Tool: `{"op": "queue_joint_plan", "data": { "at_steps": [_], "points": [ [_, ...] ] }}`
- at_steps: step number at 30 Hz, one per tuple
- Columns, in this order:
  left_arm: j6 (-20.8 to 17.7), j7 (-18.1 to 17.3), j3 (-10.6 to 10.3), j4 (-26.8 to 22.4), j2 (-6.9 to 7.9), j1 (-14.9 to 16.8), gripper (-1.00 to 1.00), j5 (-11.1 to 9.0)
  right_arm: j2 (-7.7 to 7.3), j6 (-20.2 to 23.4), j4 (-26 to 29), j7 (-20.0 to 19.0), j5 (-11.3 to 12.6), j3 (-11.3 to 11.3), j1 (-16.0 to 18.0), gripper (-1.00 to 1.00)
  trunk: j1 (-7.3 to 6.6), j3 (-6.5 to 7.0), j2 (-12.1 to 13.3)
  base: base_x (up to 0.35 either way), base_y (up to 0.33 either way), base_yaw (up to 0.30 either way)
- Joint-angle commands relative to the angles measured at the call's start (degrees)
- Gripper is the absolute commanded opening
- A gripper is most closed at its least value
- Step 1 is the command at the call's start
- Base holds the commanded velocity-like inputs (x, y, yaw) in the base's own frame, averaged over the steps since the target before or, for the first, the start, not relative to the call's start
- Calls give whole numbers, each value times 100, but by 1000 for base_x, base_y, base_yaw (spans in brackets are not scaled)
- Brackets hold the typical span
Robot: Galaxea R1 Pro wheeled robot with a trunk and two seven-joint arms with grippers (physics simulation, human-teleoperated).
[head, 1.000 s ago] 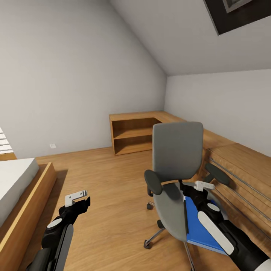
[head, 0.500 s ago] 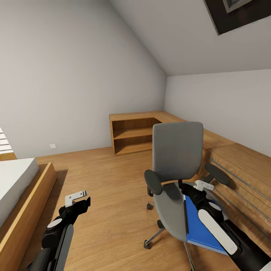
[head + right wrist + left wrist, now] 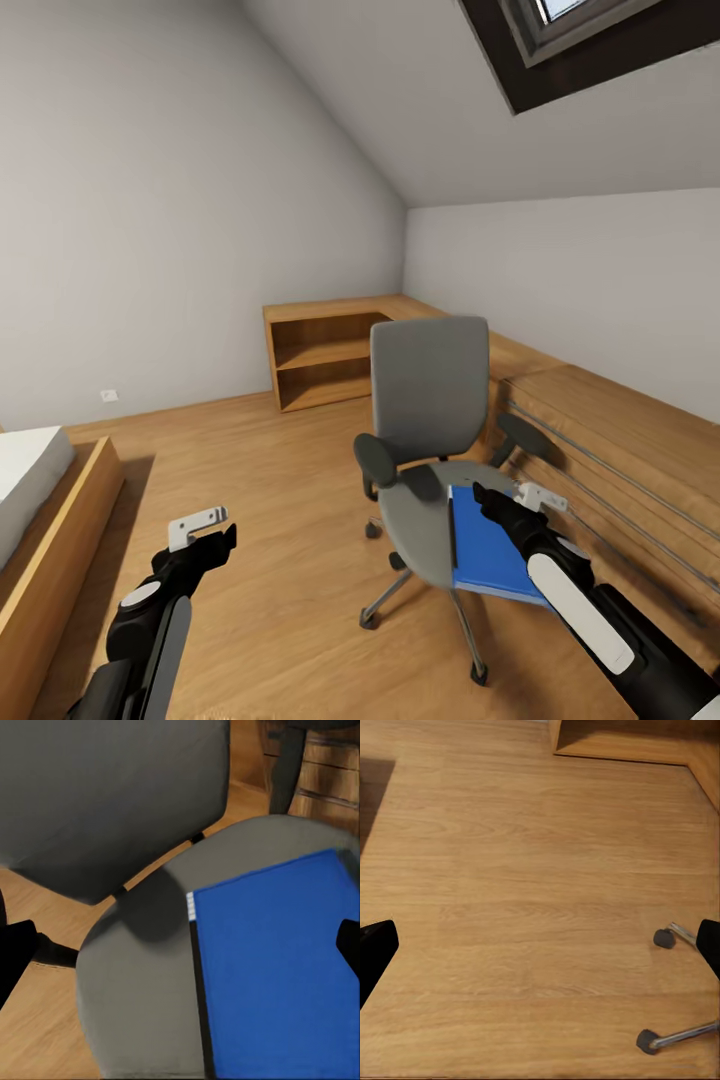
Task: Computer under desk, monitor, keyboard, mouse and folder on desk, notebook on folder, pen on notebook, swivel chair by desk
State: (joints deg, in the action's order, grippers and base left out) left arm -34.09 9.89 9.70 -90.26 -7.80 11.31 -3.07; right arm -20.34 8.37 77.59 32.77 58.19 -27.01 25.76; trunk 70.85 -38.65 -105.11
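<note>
Left to right: bed (image 3: 30,480) at the edge; left gripper (image 3: 200,530) over bare wooden floor (image 3: 280,480), fingers spread, holding nothing; open wooden shelf unit (image 3: 320,355) against the wall; swivel chair (image 3: 430,400) with the blue folder (image 3: 485,545) lying flat on its seat; right gripper (image 3: 525,497) poised above the folder, fingers apart, empty. Judged progress: folder not yet lifted, so the folder transfer, stacking and chair positioning remain

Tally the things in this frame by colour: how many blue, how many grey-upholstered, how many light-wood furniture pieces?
Blue: 1, the folder on the seat.
Grey-upholstered: 1, the swivel chair.
Light wood: 3, the open shelf unit, the dresser, the bed frame.
Total: 5.
</note>
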Motion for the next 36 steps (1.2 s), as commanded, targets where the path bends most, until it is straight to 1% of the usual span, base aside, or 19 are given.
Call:
{"op": "queue_joint_plan", "data": {
  "at_steps": [1,3,7,8,9,15,16,17,19,21,24,30,31,32,33,34,36],
  "points": [
    [-27,26,29,-9,-3,3,100,-35,-5,16,6,38,20,-15,8,100,-4,-1,-4,-330,0,-251],
    [-27,24,93,-9,-3,3,100,-45,-5,16,4,37,23,-15,8,100,-4,9,-4,-331,0,-256],
    [-27,23,220,-18,-3,3,100,-172,-2,17,7,32,29,-20,8,100,-4,18,-4,-325,0,-154],
    [-27,22,286,-23,-3,3,100,-260,0,17,8,31,31,-21,8,100,-4,19,-4,-278,0,-68],
    [-27,22,413,-54,-3,3,100,-477,13,31,8,12,39,-27,8,100,-4,19,-4,-82,0,-18],
    [-27,22,461,-176,-6,3,100,-559,12,37,7,-3,42,-24,8,100,-4,20,-4,-33,0,-7],
    [-27,22,463,-184,-7,3,100,-564,12,36,6,-6,43,-24,8,100,18,2,-44,-11,0,-2],
    [-27,36,586,-232,-14,3,100,-578,6,31,-4,-37,49,-24,8,100,40,-16,-84,-1,0,0],
    [-27,38,664,-239,-17,3,100,-580,5,32,-42,-46,55,-23,8,100,84,-52,-164,-1,0,0],
    [-27,38,698,-241,-18,3,100,-580,3,33,-82,-74,77,-20,8,100,128,-88,-244,0,0,0],
    [-27,39,735,-244,-19,3,100,-580,-8,33,-170,-267,292,-9,8,100,194,-142,-365,0,0,0],
    [-27,39,748,-245,-25,3,100,-581,-53,31,-477,-849,862,34,8,100,326,-250,-605,0,0,0],
    [-27,39,749,-243,-26,3,100,-581,-75,30,-537,-960,943,42,8,100,348,-268,-645,0,0,0],
    [-31,39,749,-240,-27,3,100,-581,-158,21,-681,-1296,1141,72,8,100,370,-286,-685,0,0,0],
    [-32,39,750,-240,-28,3,100,-581,-188,18,-713,-1402,1195,85,8,100,391,-304,-725,0,0,0],
    [-32,39,751,-239,-28,3,100,-581,-256,14,-766,-1605,1294,105,8,100,413,-322,-766,0,0,0],
    [-33,39,748,-238,-29,3,100,-581,-322,12,-818,-1787,1392,117,8,100,457,-357,-846,0,0,0]
  ]
}}
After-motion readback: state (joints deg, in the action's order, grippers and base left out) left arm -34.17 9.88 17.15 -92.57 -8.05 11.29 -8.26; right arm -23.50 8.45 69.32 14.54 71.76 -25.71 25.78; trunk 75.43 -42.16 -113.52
